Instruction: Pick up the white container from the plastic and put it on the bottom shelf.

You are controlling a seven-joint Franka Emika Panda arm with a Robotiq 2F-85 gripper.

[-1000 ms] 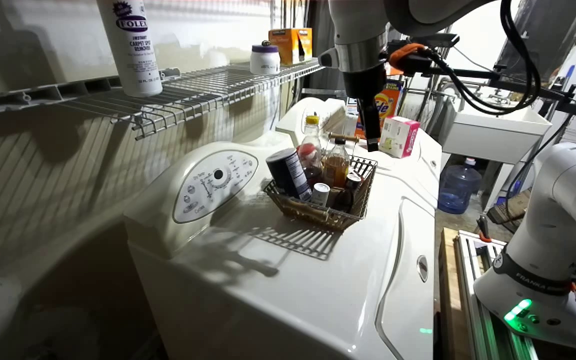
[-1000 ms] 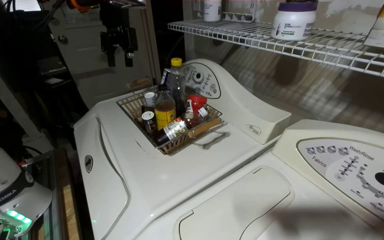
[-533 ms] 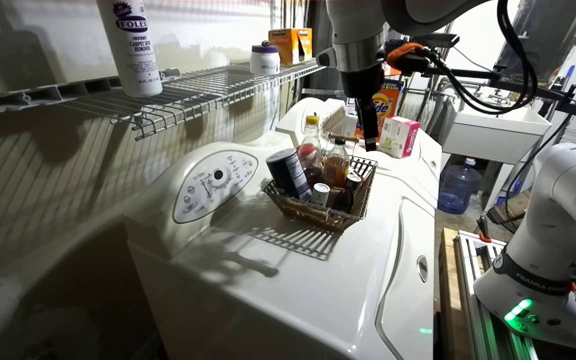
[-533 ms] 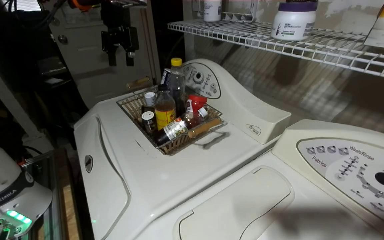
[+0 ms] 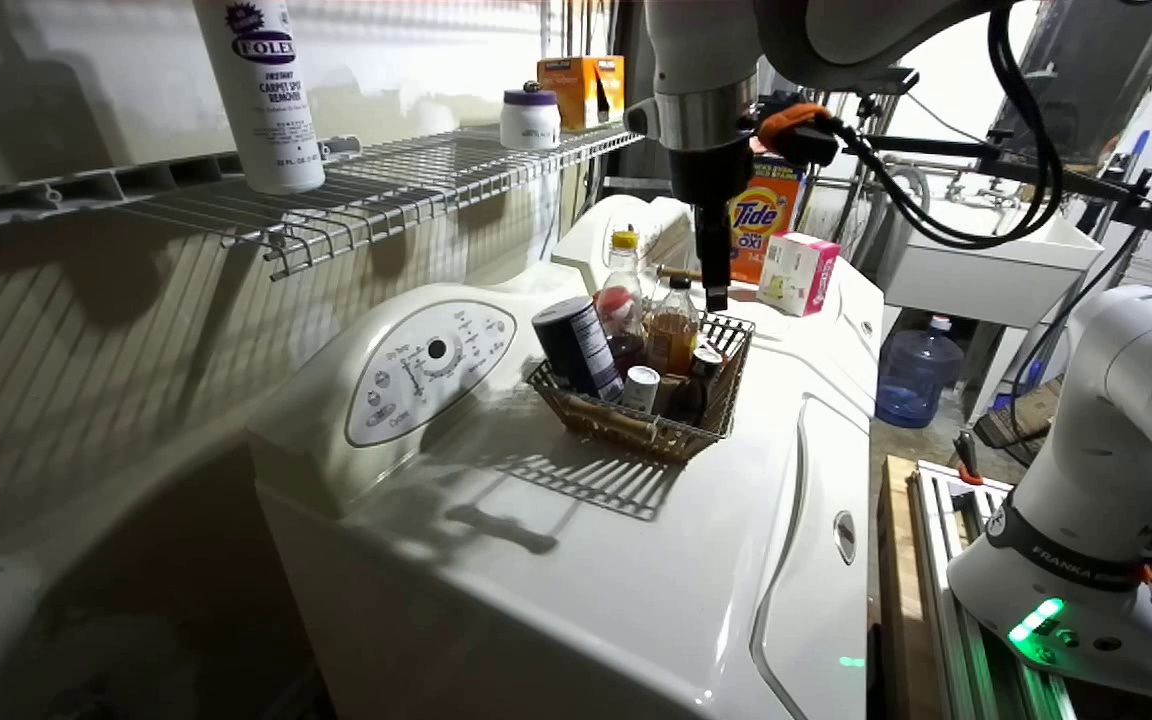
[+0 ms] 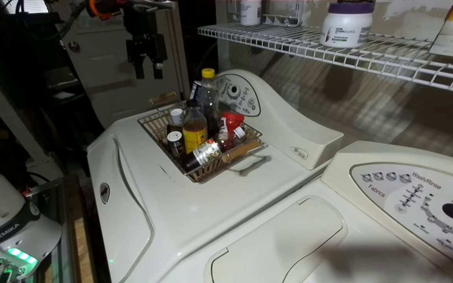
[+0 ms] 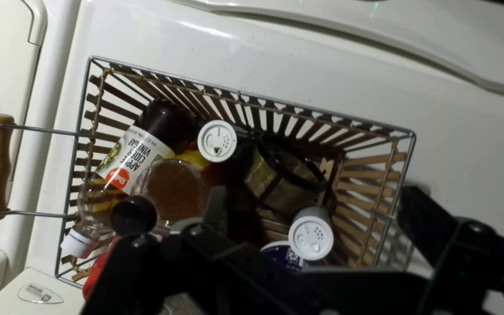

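Observation:
The white container is a small off-white cylinder standing in the dark woven basket, also seen in an exterior view. In the wrist view its white perforated lid lies between the fingers, lower down, near the basket's slatted end. My gripper is open and empty above the basket; its spread fingers show in an exterior view and in the wrist view. The wire shelf hangs on the wall above; its front rail shows in an exterior view.
In the basket, a dark cylinder, a yellow-capped bottle, a brown bottle and a lying vinegar bottle crowd the container. The shelf holds a tall spray bottle, a purple-lidded jar and an orange box.
The open gripper has shifted sideways towards the basket: leftward in one exterior picture and slightly rightward in the opposite one. The basket and its contents have not moved.

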